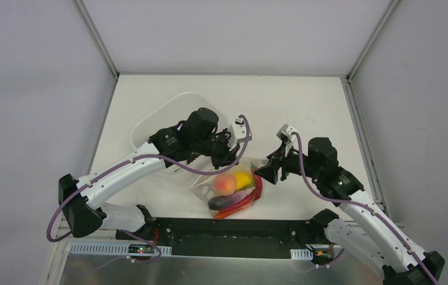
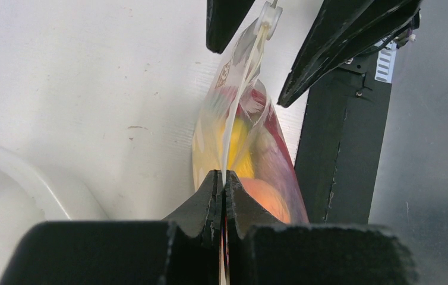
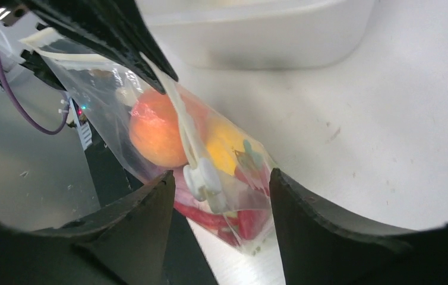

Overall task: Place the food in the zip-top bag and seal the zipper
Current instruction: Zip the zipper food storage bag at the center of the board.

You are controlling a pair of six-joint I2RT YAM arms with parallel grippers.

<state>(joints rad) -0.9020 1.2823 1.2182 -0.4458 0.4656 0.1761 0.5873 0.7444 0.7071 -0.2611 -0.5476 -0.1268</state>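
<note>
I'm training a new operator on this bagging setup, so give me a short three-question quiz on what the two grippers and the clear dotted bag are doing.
1. True or false: the left gripper is clamped shut on the thin clear zip strip of the clear polka-dotted plastic bag.
2. What is the right gripper doing? A) shut on the bag B) open, astride the strip's small white slider C) out of sight
3. Fill in: the small plastic toy food lies ____ the bag.
Key: 1 true; 2 B; 3 inside.
</note>
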